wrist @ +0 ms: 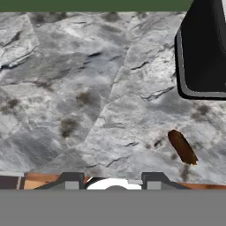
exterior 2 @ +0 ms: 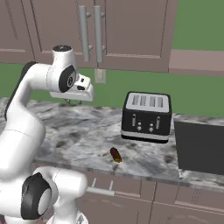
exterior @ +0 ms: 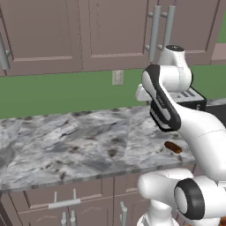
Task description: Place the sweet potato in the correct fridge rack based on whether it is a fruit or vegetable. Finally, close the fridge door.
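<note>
On the marble counter (exterior 2: 78, 140), the sweet potato (exterior 2: 115, 154) lies bare.

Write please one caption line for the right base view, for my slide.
Sweet potato lies on the marble counter before the toaster; the hand hovers empty.

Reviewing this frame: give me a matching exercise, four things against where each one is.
Things:
1. sweet potato
2. toaster
3. gripper
4. wall outlet

Places:
A. on the green wall under the cabinets
B. standing at the back of the counter, by the dark cooktop
C. lying near the counter's front edge
D. hanging above the counter, off to the side of the tuber

Pairs: 1-C, 2-B, 3-D, 4-A
</note>
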Controlling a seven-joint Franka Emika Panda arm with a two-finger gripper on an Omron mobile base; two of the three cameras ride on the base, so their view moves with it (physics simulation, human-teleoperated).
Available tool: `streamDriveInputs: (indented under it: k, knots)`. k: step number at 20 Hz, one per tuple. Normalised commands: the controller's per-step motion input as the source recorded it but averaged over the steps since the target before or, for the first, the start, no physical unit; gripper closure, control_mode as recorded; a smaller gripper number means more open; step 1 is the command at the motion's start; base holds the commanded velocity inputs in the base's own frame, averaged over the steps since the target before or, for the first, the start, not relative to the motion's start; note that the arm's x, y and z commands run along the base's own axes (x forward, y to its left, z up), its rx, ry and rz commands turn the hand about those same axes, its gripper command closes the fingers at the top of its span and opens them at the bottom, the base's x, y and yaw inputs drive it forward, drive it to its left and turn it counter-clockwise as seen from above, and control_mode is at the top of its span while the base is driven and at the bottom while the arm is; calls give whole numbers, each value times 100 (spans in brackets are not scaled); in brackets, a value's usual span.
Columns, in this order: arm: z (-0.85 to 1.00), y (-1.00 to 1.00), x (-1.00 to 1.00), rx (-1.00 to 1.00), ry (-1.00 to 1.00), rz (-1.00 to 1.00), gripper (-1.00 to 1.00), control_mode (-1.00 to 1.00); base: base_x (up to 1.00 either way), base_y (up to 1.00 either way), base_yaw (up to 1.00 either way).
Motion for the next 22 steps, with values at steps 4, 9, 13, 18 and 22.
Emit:
streamDriveInputs:
  k: [4,9,13,18,22]
  knots:
    - [-3,-51,-13,4,0,-2,-100,-100,0,0,0]
    - [-25,-100,-44,12,0,-14,-100,-100,0,0,0]
    - [-37,-87,-34,6,2,-13,-100,-100,0,0,0]
    - [-49,-42,-3,0,0,-2,-100,-100,0,0,0]
    - [-77,-21,1,-1,0,0,-100,-100,0,0,0]
